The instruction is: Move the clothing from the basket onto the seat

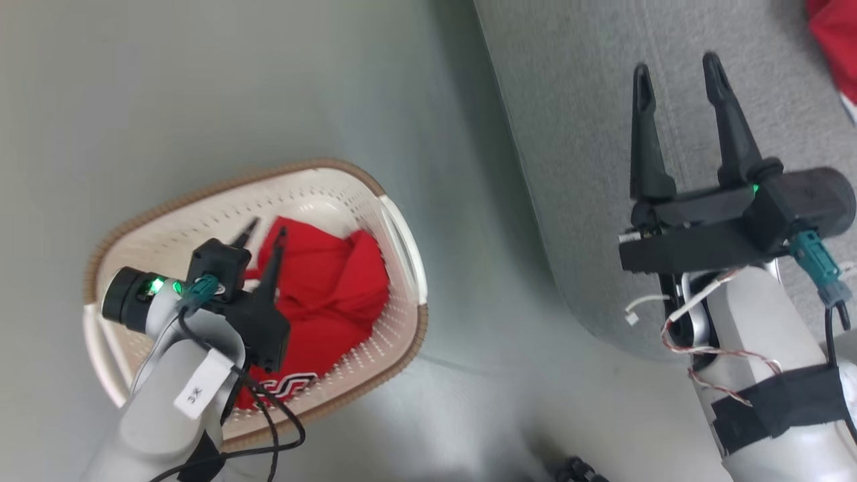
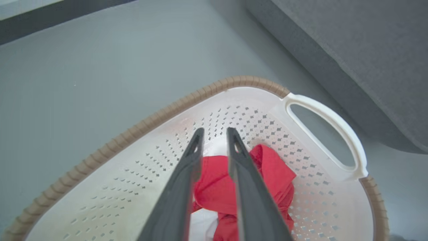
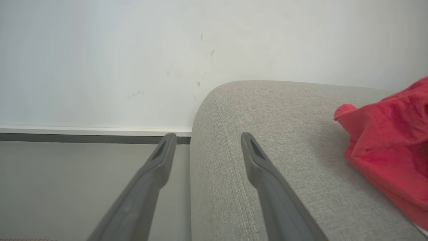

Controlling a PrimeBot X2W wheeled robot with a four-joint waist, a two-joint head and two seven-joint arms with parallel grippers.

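My left gripper [image 1: 266, 232] hangs over the basket [image 1: 221, 182], fingers slightly apart above the red clothing [image 1: 335, 281], while my right gripper [image 1: 676, 67] gapes wide over the sofa [image 1: 569, 134].

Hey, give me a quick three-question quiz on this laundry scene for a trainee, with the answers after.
1. True or false: the basket is empty.
2. Which gripper points into the basket? A left, B right.
3. Fill in: the garment lying on the seat is ___ in colour.
Key: 1 false, red clothing lies in it. 2 A, the left gripper. 3 red.
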